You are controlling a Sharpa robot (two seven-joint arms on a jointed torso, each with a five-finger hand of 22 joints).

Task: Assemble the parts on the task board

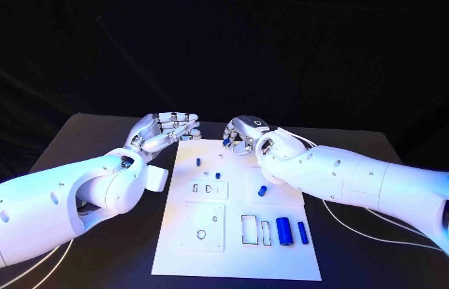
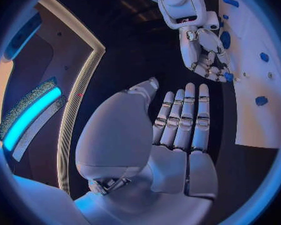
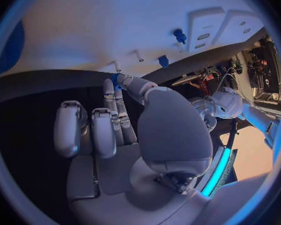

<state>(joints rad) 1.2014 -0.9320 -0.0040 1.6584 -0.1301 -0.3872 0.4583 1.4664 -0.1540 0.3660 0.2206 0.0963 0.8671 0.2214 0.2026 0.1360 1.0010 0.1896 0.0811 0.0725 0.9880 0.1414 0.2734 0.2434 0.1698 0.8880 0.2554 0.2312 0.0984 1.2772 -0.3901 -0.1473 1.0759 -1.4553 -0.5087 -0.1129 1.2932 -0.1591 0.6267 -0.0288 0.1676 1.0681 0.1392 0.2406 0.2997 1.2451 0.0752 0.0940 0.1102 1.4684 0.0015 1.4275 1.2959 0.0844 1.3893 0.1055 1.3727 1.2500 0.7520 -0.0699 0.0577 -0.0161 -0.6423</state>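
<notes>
Right robot hand (image 1: 245, 135) sits over the far edge of the task board (image 1: 187, 237), fingers curled in, and there's a small blue part (image 3: 117, 80) pinched at its fingertips, touching or just above the board edge; I can't tell which. Left robot hand (image 1: 169, 130) hovers just beside the board's far left corner, fingers partly bent toward the thumb, holding nothing. Out on the board: a blue peg (image 1: 202, 161) standing near the far end, small blue pieces mid-board, two blue cylinders (image 1: 283, 230) by the near slots. This looks like a placing step. Next move calls for lining the pinched part over its seat on the dark surface's board, gently.
</notes>
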